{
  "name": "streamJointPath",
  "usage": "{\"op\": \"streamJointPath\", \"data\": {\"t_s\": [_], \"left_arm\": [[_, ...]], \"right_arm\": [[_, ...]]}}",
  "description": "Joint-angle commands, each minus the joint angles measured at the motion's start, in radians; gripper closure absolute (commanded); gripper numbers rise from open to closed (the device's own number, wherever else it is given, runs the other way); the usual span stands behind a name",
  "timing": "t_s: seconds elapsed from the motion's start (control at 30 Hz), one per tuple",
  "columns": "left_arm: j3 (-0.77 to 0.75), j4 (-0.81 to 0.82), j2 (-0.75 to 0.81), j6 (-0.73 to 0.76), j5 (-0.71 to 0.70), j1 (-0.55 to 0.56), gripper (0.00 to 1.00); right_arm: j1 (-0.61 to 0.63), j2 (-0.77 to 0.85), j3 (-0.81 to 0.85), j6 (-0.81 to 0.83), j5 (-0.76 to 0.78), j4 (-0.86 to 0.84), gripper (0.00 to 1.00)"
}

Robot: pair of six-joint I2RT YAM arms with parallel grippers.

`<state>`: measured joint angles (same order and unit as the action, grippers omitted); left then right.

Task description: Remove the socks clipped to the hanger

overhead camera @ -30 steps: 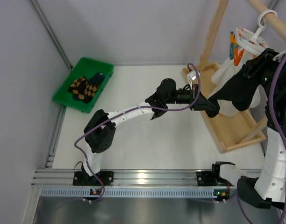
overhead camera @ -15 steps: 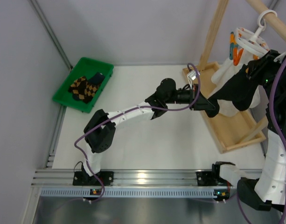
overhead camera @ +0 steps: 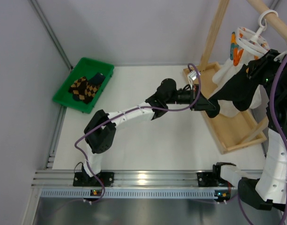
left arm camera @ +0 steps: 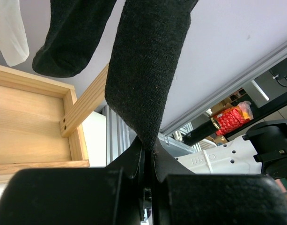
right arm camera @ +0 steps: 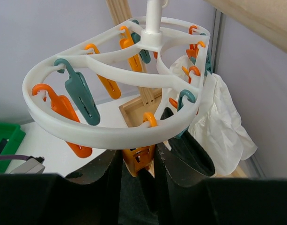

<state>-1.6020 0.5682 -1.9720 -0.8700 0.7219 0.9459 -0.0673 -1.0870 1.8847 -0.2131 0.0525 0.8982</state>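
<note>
The white round hanger (overhead camera: 252,43) hangs by its hook from a wooden pole at the top right. A plain dark sock (overhead camera: 239,89) stretches from it down to my left gripper (overhead camera: 212,107). In the left wrist view that gripper (left arm camera: 147,147) is shut on the sock's tip (left arm camera: 148,70). My right gripper (overhead camera: 255,63) is up at the hanger's rim. In the right wrist view its fingers (right arm camera: 138,157) press both sides of an orange clip (right arm camera: 139,158) under the ring (right arm camera: 110,133), with dark sock below. A second dark sock (right arm camera: 190,150) hangs from a teal clip.
A green bin (overhead camera: 63,89) at the back left holds argyle and dark socks (overhead camera: 84,86). The wooden rack's base frame (overhead camera: 227,133) lies under the hanger, with an upright beam (overhead camera: 213,33). A white cloth (right arm camera: 220,126) hangs beside the socks.
The right gripper has closed further at the hanger. The left gripper keeps its hold on the sock and has not moved.
</note>
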Motion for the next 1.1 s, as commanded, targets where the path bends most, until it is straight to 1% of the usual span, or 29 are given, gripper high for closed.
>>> {"op": "streamJointPath", "data": {"t_s": [0.0,0.13,0.17,0.2,0.23,0.3,0.57,0.8,0.93,1.07], "left_arm": [[0.001,0.041,0.013,-0.009,0.02,-0.007,1.0],[0.001,0.041,-0.001,-0.012,0.025,-0.01,1.0],[-0.004,0.041,-0.001,-0.014,0.024,-0.01,1.0],[-0.006,0.041,-0.001,-0.014,0.025,-0.01,1.0],[-0.006,0.041,0.001,-0.015,0.028,-0.01,1.0],[-0.006,0.041,0.007,-0.012,0.03,-0.01,1.0],[-0.006,0.041,0.015,-0.014,0.037,-0.018,1.0],[-0.006,0.042,0.016,-0.017,0.047,-0.018,1.0],[-0.003,0.041,0.022,-0.018,0.056,-0.018,1.0],[-0.004,0.041,0.025,-0.017,0.063,-0.018,1.0]], "right_arm": [[0.012,-0.007,0.022,-0.011,0.012,-0.039,1.0],[0.012,-0.007,0.036,-0.006,0.012,-0.03,1.0],[0.012,0.001,0.03,0.001,0.012,-0.035,0.92],[0.012,0.015,0.022,0.0,0.012,-0.041,0.69],[0.012,0.019,0.019,0.001,0.015,-0.05,0.64],[0.012,0.027,0.017,0.006,0.018,-0.051,0.61],[0.012,0.036,0.002,0.014,-0.009,-0.059,0.61],[0.012,0.035,-0.016,0.026,-0.091,-0.107,0.68],[0.012,0.033,-0.038,0.041,-0.092,-0.139,0.68],[0.011,0.024,-0.064,0.038,-0.098,-0.15,0.63]]}}
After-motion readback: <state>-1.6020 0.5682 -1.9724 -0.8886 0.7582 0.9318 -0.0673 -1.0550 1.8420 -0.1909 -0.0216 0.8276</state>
